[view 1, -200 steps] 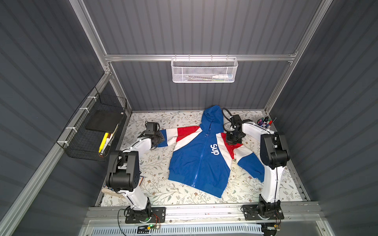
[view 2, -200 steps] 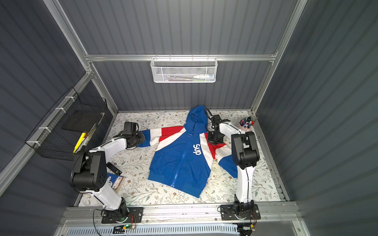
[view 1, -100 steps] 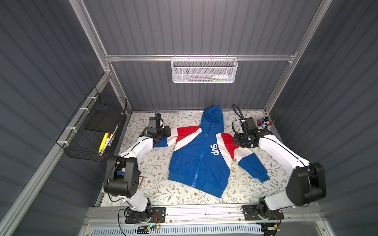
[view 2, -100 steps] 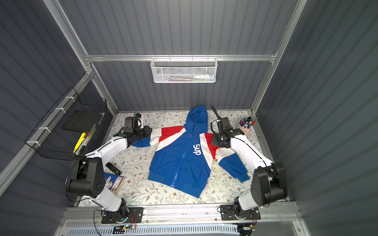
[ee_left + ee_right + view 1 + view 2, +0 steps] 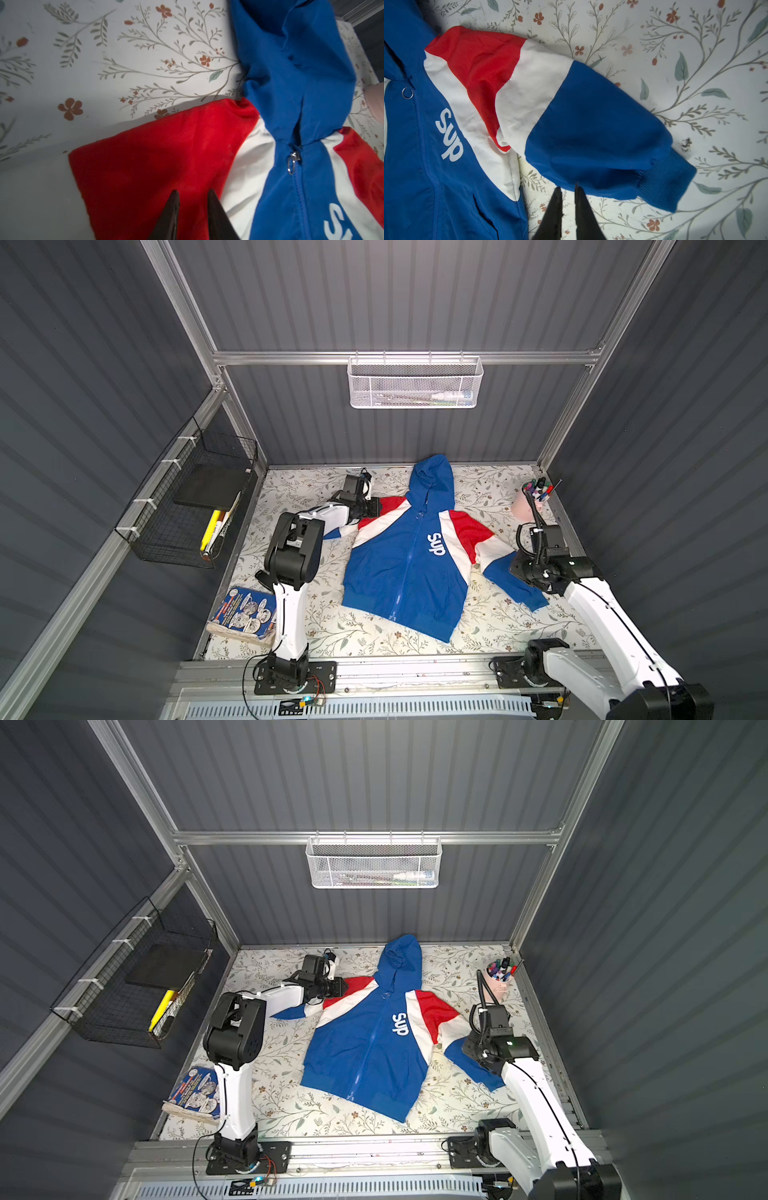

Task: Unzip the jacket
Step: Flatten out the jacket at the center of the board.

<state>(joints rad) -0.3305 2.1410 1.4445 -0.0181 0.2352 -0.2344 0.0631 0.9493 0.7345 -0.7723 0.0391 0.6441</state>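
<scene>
Jacket (image 5: 411, 556), small hooded royal-blue zip-front, red-white bands: flat, zipped, on floral tabletop (image 5: 361, 635). Light, limp, slick; likely bunches. Grip metal ring zipper pull (image 5: 291, 165) below hood. Left gripper (image 5: 193, 190) narrowly parted, empty, over red shoulder; right gripper (image 5: 568, 187) same, beside sleeve.

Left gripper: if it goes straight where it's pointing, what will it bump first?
Most likely the red shoulder band of the small blue hooded jacket, straight ahead of the left gripper; its height above the cloth is unclear.
</scene>
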